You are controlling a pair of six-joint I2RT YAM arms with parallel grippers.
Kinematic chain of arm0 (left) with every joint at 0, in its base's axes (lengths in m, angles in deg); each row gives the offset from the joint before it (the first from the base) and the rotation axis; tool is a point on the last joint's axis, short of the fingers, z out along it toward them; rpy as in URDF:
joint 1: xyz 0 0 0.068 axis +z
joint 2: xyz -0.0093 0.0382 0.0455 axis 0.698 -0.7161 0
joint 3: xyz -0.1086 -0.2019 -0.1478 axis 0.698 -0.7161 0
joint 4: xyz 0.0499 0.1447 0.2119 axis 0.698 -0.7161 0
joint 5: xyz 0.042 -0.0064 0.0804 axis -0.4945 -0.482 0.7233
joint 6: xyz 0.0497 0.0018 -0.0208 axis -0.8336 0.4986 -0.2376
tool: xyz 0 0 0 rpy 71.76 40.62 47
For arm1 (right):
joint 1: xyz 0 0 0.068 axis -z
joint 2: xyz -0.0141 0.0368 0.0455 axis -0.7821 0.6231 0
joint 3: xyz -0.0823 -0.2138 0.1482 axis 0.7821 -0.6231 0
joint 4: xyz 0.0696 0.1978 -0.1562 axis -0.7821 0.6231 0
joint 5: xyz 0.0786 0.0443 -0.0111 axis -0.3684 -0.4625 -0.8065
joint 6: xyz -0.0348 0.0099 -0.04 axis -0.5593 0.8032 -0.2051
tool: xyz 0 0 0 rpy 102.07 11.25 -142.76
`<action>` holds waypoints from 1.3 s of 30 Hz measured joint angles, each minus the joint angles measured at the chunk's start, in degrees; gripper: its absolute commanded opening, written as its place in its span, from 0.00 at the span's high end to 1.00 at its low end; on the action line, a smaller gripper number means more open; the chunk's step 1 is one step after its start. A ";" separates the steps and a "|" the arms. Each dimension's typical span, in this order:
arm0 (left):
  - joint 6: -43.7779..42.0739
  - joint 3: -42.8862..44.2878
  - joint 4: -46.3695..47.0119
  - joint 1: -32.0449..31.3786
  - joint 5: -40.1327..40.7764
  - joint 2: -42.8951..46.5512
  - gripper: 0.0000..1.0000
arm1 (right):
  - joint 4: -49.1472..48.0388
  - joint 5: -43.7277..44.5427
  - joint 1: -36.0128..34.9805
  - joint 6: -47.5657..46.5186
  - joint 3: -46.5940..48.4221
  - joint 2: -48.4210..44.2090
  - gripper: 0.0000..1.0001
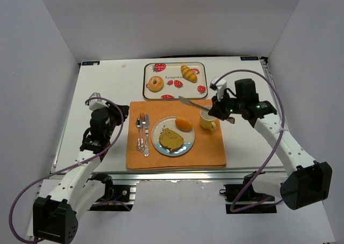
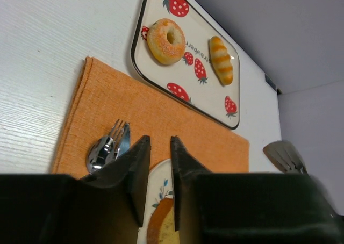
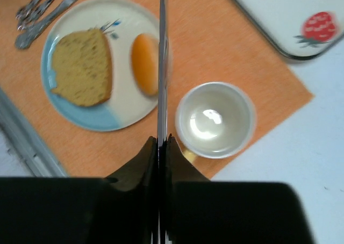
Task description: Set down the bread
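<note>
Two pieces of bread lie on a blue-and-white plate [image 1: 189, 143] [image 3: 124, 96]: a brown slice [image 1: 171, 140] [image 3: 81, 66] and an orange roll [image 1: 184, 124] [image 3: 144, 64]. A sugared ring [image 1: 155, 84] [image 2: 158, 46] and a striped roll [image 1: 188, 73] [image 2: 221, 59] sit on the strawberry tray [image 1: 177, 66] [image 2: 203, 38]. My right gripper [image 1: 215, 108] [image 3: 162, 139] is shut on a thin metal spatula [image 1: 191, 101] [image 3: 163, 66] that reaches over the plate's right side, above the orange roll. My left gripper [image 1: 124, 110] [image 2: 160, 139] hovers left of the plate, its jaws a narrow gap apart and empty.
An orange placemat [image 1: 215, 150] carries the plate, a white cup with a yellow handle [image 1: 207, 120] [image 3: 215, 120] right of it, and a spoon, fork and knife [image 1: 142, 132] [image 2: 105, 150] left of it. White walls close in the table on three sides.
</note>
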 measured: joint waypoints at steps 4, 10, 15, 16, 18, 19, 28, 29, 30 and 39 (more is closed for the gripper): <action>0.02 0.00 -0.20 0.00 -0.04 0.59 0.85 | -4.81 0.26 8.15 5.64 1.62 0.90 1.00; 0.04 -0.13 -0.13 0.00 -0.17 1.44 0.78 | -18.75 6.21 24.44 11.67 -4.00 3.91 1.00; 0.02 -0.20 0.17 0.00 -0.85 1.18 0.54 | -27.10 13.00 25.97 11.43 -14.14 12.33 1.00; 0.02 -0.20 0.26 0.00 -0.98 1.07 0.51 | -27.63 13.60 26.01 11.37 -15.39 14.36 1.00; 0.07 -0.20 0.26 0.00 -1.07 0.98 0.42 | -29.51 14.49 26.05 11.28 -17.33 17.35 1.00; 0.00 -0.20 0.28 0.00 -1.09 0.98 0.39 | -30.29 14.71 26.14 11.23 -17.81 17.92 0.91; 0.20 -0.20 0.28 0.00 -1.11 1.01 0.27 | -30.69 15.47 27.23 8.35 -17.75 21.40 0.25; 0.17 -0.20 0.28 0.00 -1.11 1.01 0.26 | -29.90 15.74 27.30 7.76 -17.05 21.38 0.23; 0.09 -0.20 0.28 0.00 -1.11 1.01 0.26 | -29.29 15.67 27.52 7.13 -16.41 21.38 0.23; 0.07 -0.20 1.03 0.00 -1.97 -0.44 0.51 | -22.84 16.76 27.89 3.15 -9.18 14.32 0.11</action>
